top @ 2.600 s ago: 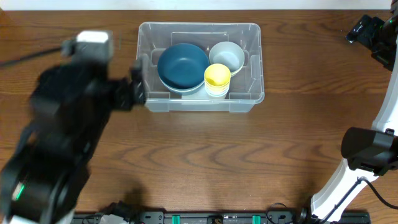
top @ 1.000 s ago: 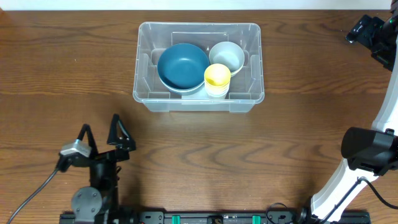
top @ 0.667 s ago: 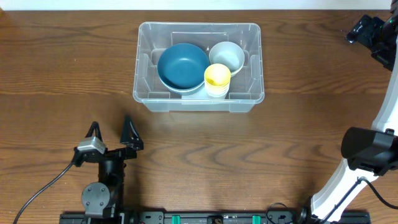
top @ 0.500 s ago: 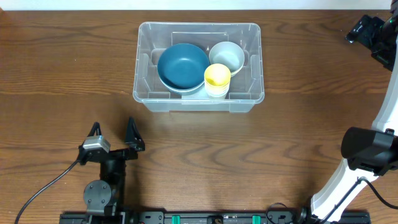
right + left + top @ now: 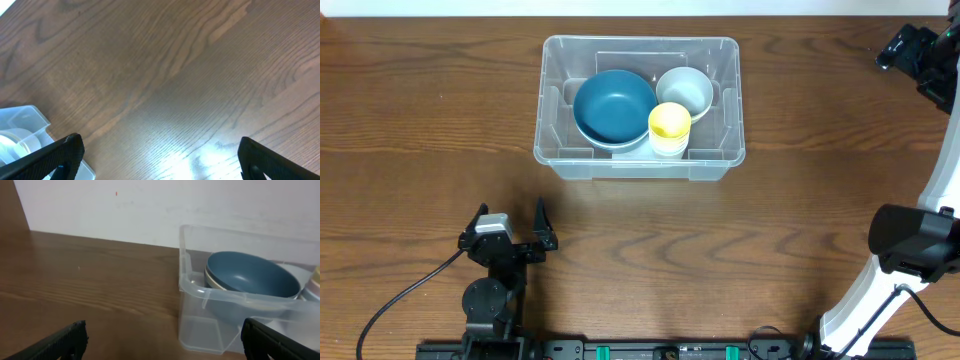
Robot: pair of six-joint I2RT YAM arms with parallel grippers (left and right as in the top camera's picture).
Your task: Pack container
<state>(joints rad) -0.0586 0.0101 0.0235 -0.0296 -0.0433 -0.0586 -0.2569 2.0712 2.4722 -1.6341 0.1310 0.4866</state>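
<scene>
Clear, round-cornered plastic container (image 5: 620,165) sits far-centre on the wood-grain table (image 5: 720,250), holding a smooth blue bowl (image 5: 613,105), a cream bowl (image 5: 685,88) and perhaps stacked yellow cups (image 5: 669,122). Left tool (image 5: 511,222) and right tool (image 5: 160,162) gape wide.

Left gripper (image 5: 510,214) sits low, close to its own base, black fingers (image 5: 542,214) spread wide with nothing between them. The left wrist camera catches the container, the blue bowl and the fingertips (image 5: 75,332), one at each lower corner. Right arm (image 5: 905,250) reaches out along the right edge. Right gripper (image 5: 160,146) is also parted wide, with nothing between its fingers.
</scene>
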